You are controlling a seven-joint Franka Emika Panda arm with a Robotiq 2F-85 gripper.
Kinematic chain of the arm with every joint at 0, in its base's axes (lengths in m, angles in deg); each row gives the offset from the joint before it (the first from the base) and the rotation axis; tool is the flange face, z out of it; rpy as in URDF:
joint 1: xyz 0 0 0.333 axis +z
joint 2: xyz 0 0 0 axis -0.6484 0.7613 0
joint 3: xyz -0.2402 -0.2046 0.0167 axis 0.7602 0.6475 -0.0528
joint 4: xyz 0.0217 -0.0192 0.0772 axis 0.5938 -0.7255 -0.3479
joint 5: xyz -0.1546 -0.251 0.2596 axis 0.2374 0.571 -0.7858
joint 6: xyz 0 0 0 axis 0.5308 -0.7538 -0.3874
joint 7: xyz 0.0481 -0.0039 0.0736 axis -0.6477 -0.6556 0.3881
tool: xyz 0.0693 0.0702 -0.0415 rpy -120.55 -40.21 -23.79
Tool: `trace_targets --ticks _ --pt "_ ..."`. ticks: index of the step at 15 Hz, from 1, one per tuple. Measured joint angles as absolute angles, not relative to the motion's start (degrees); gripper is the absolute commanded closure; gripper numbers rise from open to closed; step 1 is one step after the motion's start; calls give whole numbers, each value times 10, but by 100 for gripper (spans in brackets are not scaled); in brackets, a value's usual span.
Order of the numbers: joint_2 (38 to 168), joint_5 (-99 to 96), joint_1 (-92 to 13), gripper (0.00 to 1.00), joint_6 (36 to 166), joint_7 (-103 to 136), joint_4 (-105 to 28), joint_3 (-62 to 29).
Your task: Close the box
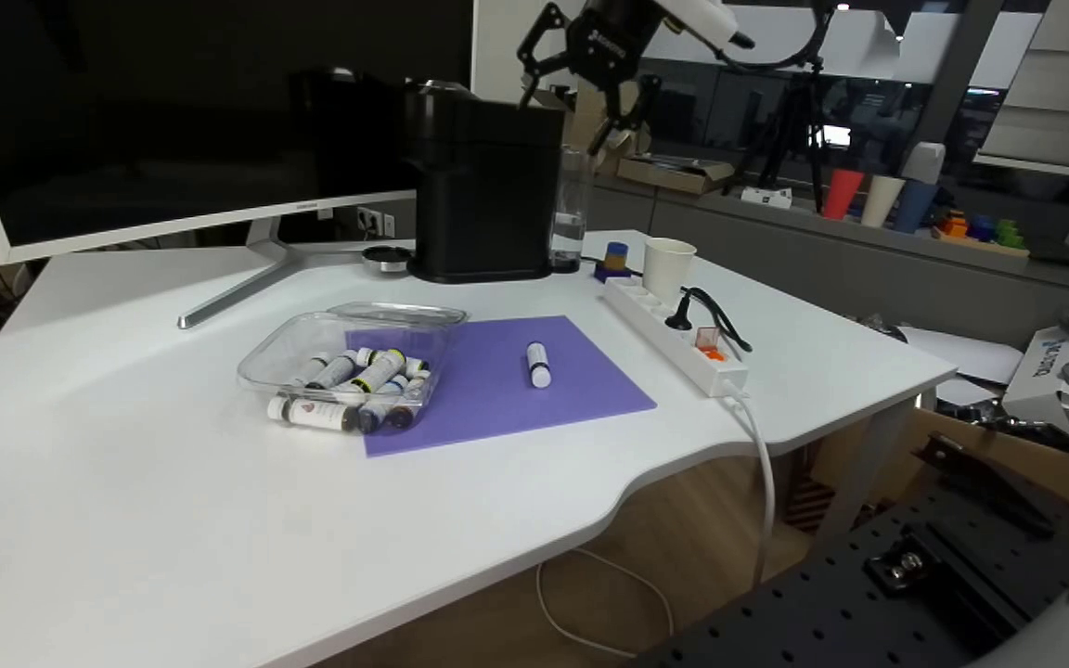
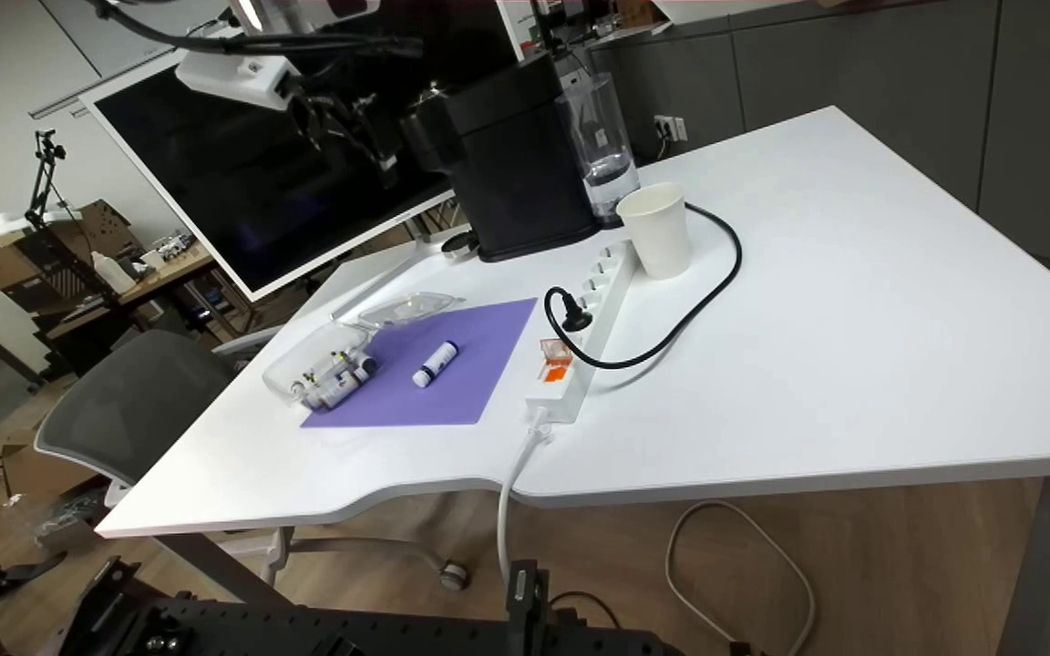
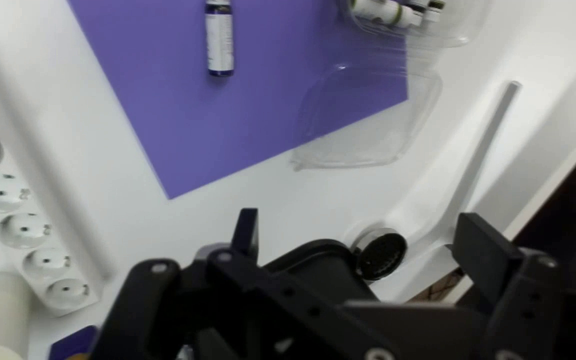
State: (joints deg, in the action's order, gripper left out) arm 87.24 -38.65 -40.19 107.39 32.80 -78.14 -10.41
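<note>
The box (image 1: 265,357) is a clear shallow plastic container with several white vials in it. It stands partly on the purple sheet; it also shows in an exterior view (image 2: 306,351) and at the top of the wrist view (image 3: 468,30). Its clear lid (image 1: 395,314) lies folded open beside it, towards the monitor; the lid also shows in an exterior view (image 2: 406,310) and in the wrist view (image 3: 363,120). My gripper (image 3: 358,220) is open and empty. It hangs high above the table, near the coffee machine, in both exterior views (image 1: 562,122) (image 2: 352,150), well apart from box and lid.
One vial (image 1: 538,365) lies on the purple sheet (image 1: 590,390). A black coffee machine (image 1: 488,186) and a monitor (image 1: 173,111) stand behind. A power strip (image 1: 674,339) with a plug and cable, and a paper cup (image 1: 667,267), stand beside the sheet.
</note>
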Motion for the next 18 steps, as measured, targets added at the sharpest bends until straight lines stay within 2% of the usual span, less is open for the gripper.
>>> trace_targets --ticks 5,18 --pt "951 -617 -410 0 1038 484 -714 -162" --pt "1058 -637 -447 0 990 473 -684 -172"
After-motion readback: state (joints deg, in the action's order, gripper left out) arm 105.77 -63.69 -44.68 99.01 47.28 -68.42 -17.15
